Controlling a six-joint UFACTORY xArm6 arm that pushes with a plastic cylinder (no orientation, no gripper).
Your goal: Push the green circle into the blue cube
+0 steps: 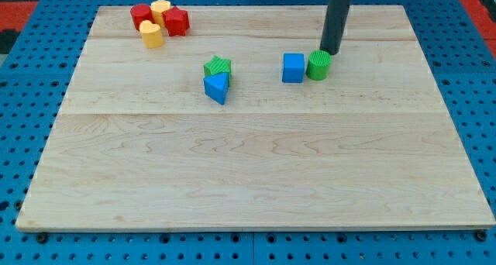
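The green circle point(318, 65) stands at the upper right of the wooden board, just off the right side of the blue cube point(293, 67). My tip point(331, 51) is just above and to the right of the green circle, close to its top edge. The rod rises from there out of the view's top.
A green star point(218, 67) sits against a blue triangle point(217, 87) left of centre. A cluster at the top left holds a red circle point(141, 16), a red block point(176, 21) and two yellow blocks point(161, 9) point(151, 34). The board's point(256, 164) edges meet blue pegboard.
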